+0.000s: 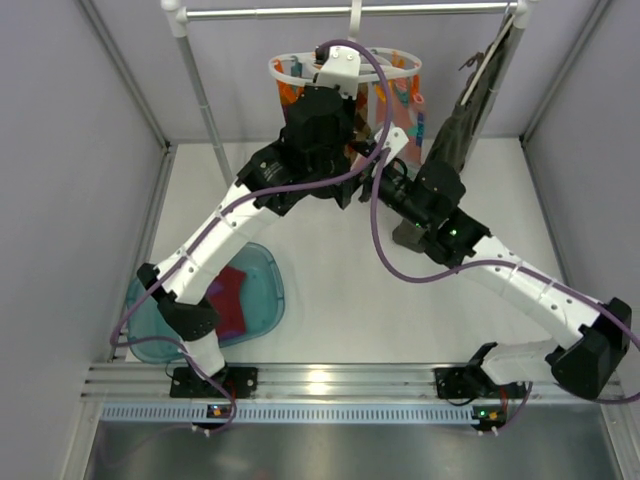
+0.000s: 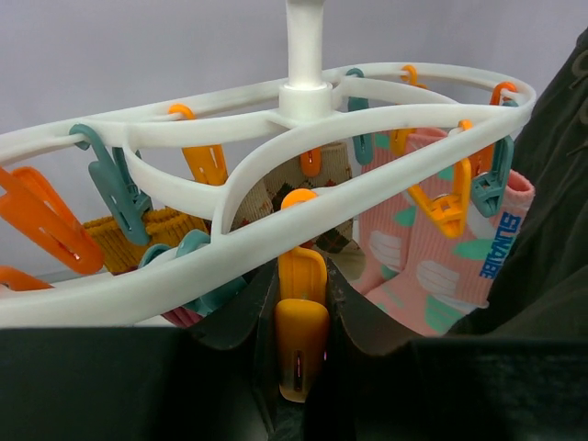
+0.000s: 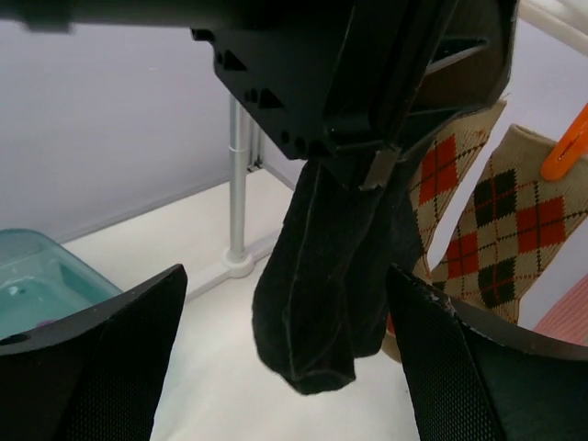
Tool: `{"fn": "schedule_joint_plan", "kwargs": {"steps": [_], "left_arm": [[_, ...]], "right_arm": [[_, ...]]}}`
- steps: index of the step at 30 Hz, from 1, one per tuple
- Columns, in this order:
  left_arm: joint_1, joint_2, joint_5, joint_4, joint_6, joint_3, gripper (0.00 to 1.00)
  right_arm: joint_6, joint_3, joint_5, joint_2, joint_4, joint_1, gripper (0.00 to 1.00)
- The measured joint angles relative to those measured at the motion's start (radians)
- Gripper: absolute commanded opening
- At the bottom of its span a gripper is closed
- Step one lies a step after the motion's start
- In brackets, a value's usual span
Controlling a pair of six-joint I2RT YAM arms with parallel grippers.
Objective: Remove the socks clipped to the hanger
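White hanger (image 2: pixel 367 197) x1; argyle socks (image 3: pixel 514 220) x2; orange clip (image 2: pixel 301 340) x1 (L jaws)

Non-task items: teal plastic tub (image 1: pixel 264 300) sits front-left on the white table (image 1: pixel 340 300). White rack at the back has a horizontal rail (image 1: pixel 300 12) and a slanted upright pole (image 1: pixel 205 110). A dark olive garment (image 1: pixel 455 130) hangs at the right end, its lower end reaching the table. Aluminium extrusion (image 1: pixel 330 380) runs along the near edge. Grey walls (image 1: pixel 60 150) on the sides.

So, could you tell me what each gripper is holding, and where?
The left gripper pinches an orange clip at its lower end; the right gripper is open, empty.
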Motion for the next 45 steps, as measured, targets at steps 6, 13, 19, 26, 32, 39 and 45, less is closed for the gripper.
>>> {"fn": "schedule_joint_plan", "kwargs": {"steps": [6,13,19,26,32,39,45], "left_arm": [[0.001,-0.021,0.02,0.0,-0.026,-0.007,0.0],[0.0,-0.03,0.034,-0.005,-0.034,-0.01,0.78],[-0.005,-0.045,0.013,-0.008,-0.047,-0.01,0.75],[-0.057,-0.021,-0.088,-0.01,0.003,0.044,0.7],[-0.082,0.013,-0.161,-0.01,0.024,0.092,0.65],[-0.092,0.063,-0.226,-0.008,0.033,0.126,0.66],[-0.097,0.09,-0.283,-0.01,0.048,0.126,0.73]], "right_arm": [[-0.046,0.035,0.018,0.087,-0.016,-0.009,0.15],[-0.03,0.007,-0.001,0.092,0.018,-0.015,0.0],[-0.014,0.0,-0.008,0.086,0.036,-0.019,0.0],[-0.012,0.001,-0.022,0.079,0.06,-0.018,0.0],[-0.002,0.0,-0.026,0.074,0.068,-0.013,0.0],[0.002,-0.005,-0.045,0.074,0.07,-0.009,0.0],[-0.001,-0.013,-0.069,0.075,0.071,-0.005,0.0]]}}
